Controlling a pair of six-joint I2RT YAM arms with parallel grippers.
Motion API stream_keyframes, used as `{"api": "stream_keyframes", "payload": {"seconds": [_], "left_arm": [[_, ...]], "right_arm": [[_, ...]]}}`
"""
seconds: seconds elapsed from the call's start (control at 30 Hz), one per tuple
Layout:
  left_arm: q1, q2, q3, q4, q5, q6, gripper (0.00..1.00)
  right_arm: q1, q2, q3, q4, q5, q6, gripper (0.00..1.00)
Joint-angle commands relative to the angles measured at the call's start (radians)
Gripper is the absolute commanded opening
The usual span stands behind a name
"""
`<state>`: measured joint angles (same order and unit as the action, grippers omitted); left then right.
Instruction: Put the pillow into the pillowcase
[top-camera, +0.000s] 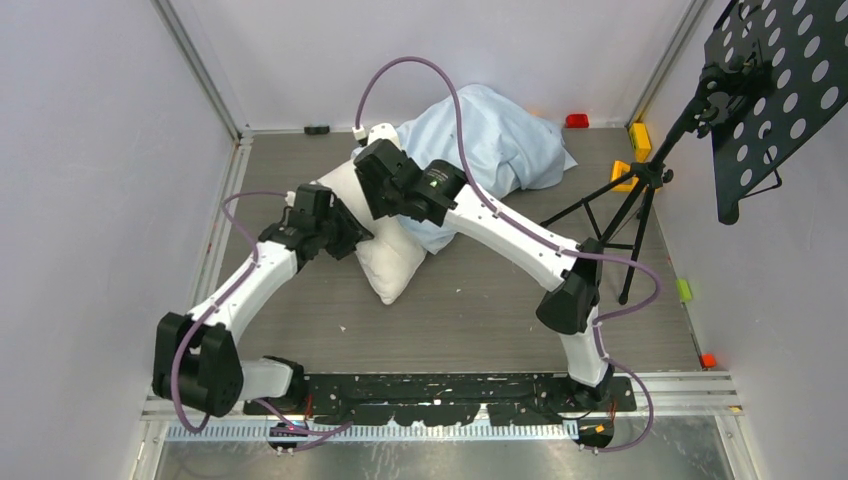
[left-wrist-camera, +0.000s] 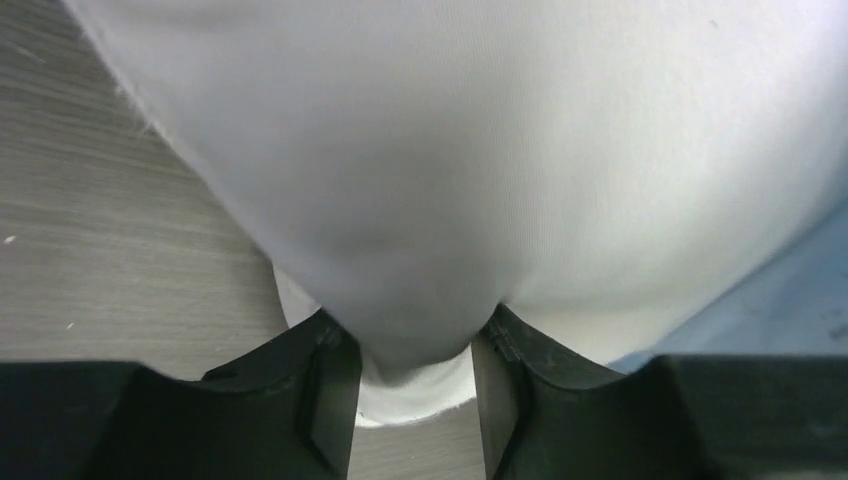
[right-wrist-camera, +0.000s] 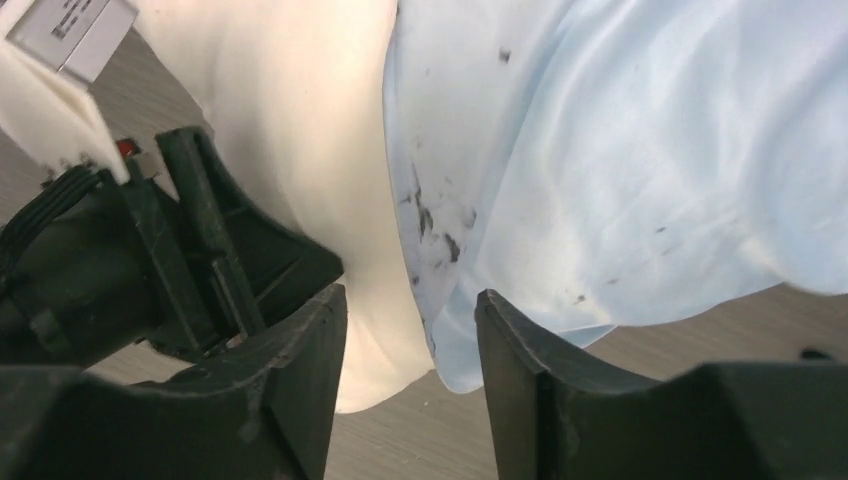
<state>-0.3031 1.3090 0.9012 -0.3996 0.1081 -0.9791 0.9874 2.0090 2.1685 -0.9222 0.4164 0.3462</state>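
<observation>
Opening around a fold of the pillow (left-wrist-camera: 500, 150), the left end effector (left-wrist-camera: 415, 390) seemingly anchors it on the surface (top-camera: 480, 300), while the released right end effector (right-wrist-camera: 410, 370) straddles the pillowcase (right-wrist-camera: 620, 150) hem, apparently to draw it over.

Left arm (top-camera: 245, 285) reaching forward and inward from its base, left gripper (left-wrist-camera: 415, 345) opening around a fold of the pillow (left-wrist-camera: 480, 150), right arm (top-camera: 510, 235) bent at the elbow and stretched leftward, right gripper (right-wrist-camera: 410, 310) angled down, fingers parted.
</observation>
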Motion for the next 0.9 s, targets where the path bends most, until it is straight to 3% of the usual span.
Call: {"api": "stream_keyframes", "payload": {"seconds": [0.0, 0.17, 0.3, 0.47, 0.63, 0.7, 0.87], "left_arm": [[0.007, -0.104, 0.045, -0.095, -0.035, 0.083, 0.47], [0.057, -0.192, 0.042, -0.219, -0.058, 0.127, 0.58], [0.154, -0.251, 0.036, -0.294, -0.033, 0.18, 0.58], [0.29, -0.293, 0.014, -0.321, 0.052, 0.223, 0.59], [0.298, -0.282, 0.011, -0.31, 0.085, 0.232, 0.6], [0.298, -0.275, 0.017, -0.301, 0.092, 0.23, 0.6], [0.344, -0.252, 0.04, -0.286, 0.115, 0.232, 0.61]], "right_arm": [[0.01, -0.006, 0.096, 0.0, 0.108, -0.127, 0.58], [0.01, 0.089, 0.165, 0.007, 0.132, -0.241, 0.65], [0.015, 0.178, 0.22, -0.015, 0.111, -0.266, 0.7], [0.022, 0.256, 0.172, 0.02, 0.172, -0.277, 0.72], [-0.005, 0.345, 0.118, 0.082, 0.22, -0.259, 0.72], [-0.022, 0.395, 0.162, 0.049, 0.261, -0.233, 0.62], [-0.054, 0.352, 0.253, 0.003, 0.276, -0.202, 0.02]]}}
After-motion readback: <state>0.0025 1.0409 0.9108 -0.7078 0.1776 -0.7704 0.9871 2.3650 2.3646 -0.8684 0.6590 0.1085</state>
